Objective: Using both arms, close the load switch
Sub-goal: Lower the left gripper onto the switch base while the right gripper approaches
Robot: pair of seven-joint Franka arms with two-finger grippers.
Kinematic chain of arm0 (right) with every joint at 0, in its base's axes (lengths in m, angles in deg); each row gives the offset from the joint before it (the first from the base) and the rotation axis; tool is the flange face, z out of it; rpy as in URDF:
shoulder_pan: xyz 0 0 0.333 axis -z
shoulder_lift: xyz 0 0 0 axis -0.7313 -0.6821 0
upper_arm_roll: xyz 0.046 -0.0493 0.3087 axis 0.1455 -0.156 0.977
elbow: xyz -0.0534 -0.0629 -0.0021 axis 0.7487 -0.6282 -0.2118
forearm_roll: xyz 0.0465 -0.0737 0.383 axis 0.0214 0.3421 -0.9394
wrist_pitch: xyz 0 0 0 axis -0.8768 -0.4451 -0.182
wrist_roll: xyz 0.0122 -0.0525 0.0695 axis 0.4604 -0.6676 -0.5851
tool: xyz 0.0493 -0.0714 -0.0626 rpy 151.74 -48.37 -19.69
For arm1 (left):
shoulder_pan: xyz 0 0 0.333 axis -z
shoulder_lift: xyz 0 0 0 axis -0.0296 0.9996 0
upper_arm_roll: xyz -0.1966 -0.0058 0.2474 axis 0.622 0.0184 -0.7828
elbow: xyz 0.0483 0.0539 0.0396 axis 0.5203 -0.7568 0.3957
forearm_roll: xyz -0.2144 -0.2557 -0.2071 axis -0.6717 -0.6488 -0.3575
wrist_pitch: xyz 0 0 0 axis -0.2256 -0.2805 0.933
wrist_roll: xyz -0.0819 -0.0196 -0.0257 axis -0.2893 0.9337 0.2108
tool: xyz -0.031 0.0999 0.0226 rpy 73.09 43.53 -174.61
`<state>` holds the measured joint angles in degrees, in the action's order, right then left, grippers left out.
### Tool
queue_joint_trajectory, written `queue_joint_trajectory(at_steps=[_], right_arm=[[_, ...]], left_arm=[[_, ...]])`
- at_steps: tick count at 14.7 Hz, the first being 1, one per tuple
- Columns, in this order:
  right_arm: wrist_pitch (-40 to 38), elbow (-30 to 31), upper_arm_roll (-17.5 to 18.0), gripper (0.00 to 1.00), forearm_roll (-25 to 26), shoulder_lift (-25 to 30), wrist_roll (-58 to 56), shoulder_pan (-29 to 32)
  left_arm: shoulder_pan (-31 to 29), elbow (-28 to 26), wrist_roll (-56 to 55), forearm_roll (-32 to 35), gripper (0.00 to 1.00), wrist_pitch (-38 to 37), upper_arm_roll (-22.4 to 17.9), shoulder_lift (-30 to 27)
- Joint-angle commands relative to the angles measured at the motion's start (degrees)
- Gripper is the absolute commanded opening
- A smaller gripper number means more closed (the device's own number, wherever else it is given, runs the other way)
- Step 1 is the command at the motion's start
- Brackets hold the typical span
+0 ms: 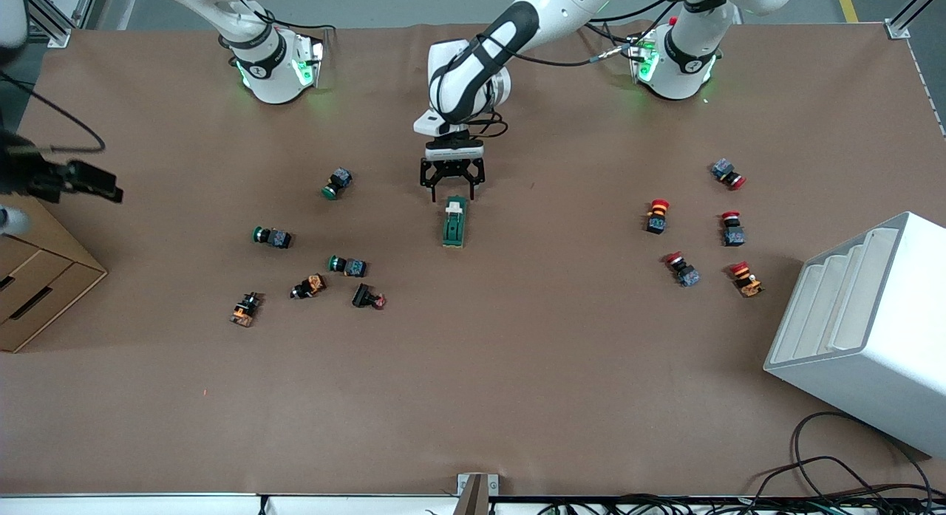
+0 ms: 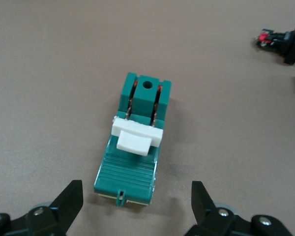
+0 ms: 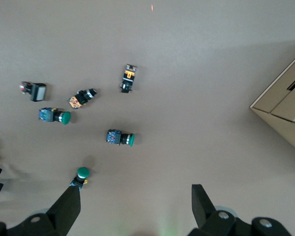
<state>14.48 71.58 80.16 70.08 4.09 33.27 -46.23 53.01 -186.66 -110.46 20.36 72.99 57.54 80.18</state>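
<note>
The load switch (image 1: pixel 454 223) is a dark-green block with a white lever (image 2: pixel 135 137) across its top, lying at the table's middle. My left gripper (image 1: pixel 452 193) is open and hangs low over the switch's end nearest the robots' bases. In the left wrist view the left gripper (image 2: pixel 136 192) has a black finger on each side of that end, apart from it. My right gripper (image 3: pixel 135 194) is open and empty, held high over the right arm's end of the table. In the front view it shows as a dark shape (image 1: pixel 100 182).
Green-capped push buttons (image 1: pixel 337 183) (image 1: pixel 271 236) (image 1: pixel 347 265) and orange ones (image 1: pixel 309 287) lie toward the right arm's end. Several red-capped buttons (image 1: pixel 656 216) lie toward the left arm's end. A white stepped box (image 1: pixel 865 330) and a cardboard box (image 1: pixel 37 278) stand at the table's ends.
</note>
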Motion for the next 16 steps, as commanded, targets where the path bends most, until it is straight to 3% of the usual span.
queue_joint_trajectory(at_steps=[1,3,10,16], right_arm=[[-0.1,-0.3,0.5,1.00,-0.2,-1.4,0.2,-0.1],[0.5,-0.1,0.6,1.00,-0.6,-2.0,2.2,-1.7],[2.7,0.3,0.6,1.00,-3.8,-4.8,20.6,-10.6],[12.9,8.7,0.6,1.00,-8.7,-4.9,37.2,-18.9]], left_arm=[[0.5,-0.5,-1.6,5.1,0.98,-0.2,-0.4,-0.1],[0.5,-0.5,-1.5,7.8,0.98,-2.6,-0.4,0.8],[4.1,-2.0,-1.8,8.2,0.98,-8.9,-0.4,1.0],[6.5,-3.2,-6.0,8.3,0.99,-13.2,-0.5,2.2]])
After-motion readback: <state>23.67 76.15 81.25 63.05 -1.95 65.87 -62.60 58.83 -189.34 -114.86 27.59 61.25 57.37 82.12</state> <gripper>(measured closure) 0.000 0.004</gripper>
